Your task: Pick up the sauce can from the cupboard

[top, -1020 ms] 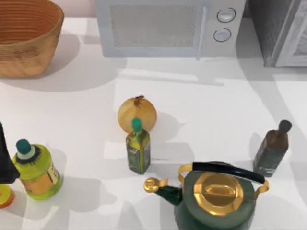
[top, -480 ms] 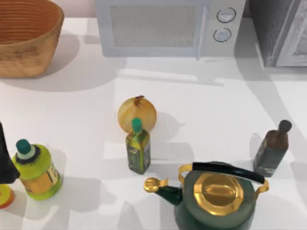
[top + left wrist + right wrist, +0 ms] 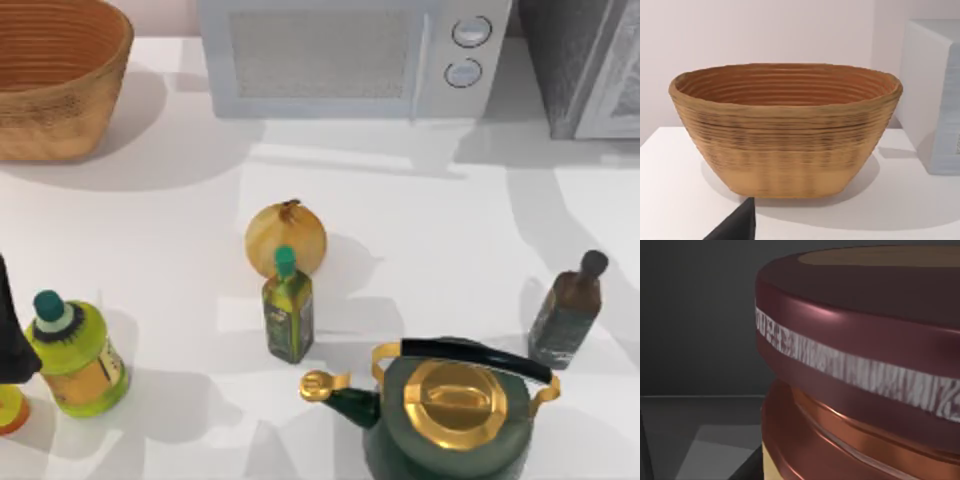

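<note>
The sauce can looms very close in the right wrist view, with a dark maroon lid, a pale band and an orange-brown side. It stands on a grey floor among the dark inner walls of the cupboard. From above, the cupboard is the grey speckled box at the back right corner, with its pale framed door. My right gripper is right at the can inside the cupboard. My left arm sits as a dark shape at the table's left edge.
A white microwave stands at the back, a woven basket at the back left. An onion, a small green bottle, a green-gold kettle, a brown square bottle and a yellow-green bottle stand on the table.
The shadows on the table in front of the cupboard have shifted. Nothing on the table has moved.
</note>
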`<move>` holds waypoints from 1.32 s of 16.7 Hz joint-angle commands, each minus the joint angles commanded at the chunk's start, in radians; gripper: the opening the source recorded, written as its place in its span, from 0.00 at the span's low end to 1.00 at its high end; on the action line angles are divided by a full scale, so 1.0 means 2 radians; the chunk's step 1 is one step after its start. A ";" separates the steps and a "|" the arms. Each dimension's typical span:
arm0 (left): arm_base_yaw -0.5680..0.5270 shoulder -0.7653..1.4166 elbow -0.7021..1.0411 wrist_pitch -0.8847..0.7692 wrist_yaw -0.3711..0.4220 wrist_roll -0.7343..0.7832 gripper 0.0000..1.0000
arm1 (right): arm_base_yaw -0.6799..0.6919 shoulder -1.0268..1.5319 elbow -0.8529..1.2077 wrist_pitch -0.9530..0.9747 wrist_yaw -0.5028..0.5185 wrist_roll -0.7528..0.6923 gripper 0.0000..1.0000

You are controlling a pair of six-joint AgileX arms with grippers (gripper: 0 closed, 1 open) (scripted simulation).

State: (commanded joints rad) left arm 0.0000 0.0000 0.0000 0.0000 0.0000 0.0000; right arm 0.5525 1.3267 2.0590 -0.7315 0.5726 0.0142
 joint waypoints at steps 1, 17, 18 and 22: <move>0.000 0.000 0.000 0.000 0.000 0.000 1.00 | 0.007 -0.007 0.000 -0.007 0.007 0.000 0.00; 0.000 0.000 0.000 0.000 0.000 0.000 1.00 | -0.083 -0.219 -0.344 0.112 -0.086 0.000 0.00; 0.000 0.000 0.000 0.000 0.000 0.000 1.00 | -0.097 -0.252 -0.403 0.131 -0.101 -0.001 0.00; 0.000 0.000 0.000 0.000 0.000 0.000 1.00 | -0.156 -0.390 -0.648 0.209 -0.162 -0.003 0.00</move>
State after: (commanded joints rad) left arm 0.0000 0.0000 0.0000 0.0000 0.0000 0.0000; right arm 0.2400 0.5458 0.7640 -0.3144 0.2482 0.0088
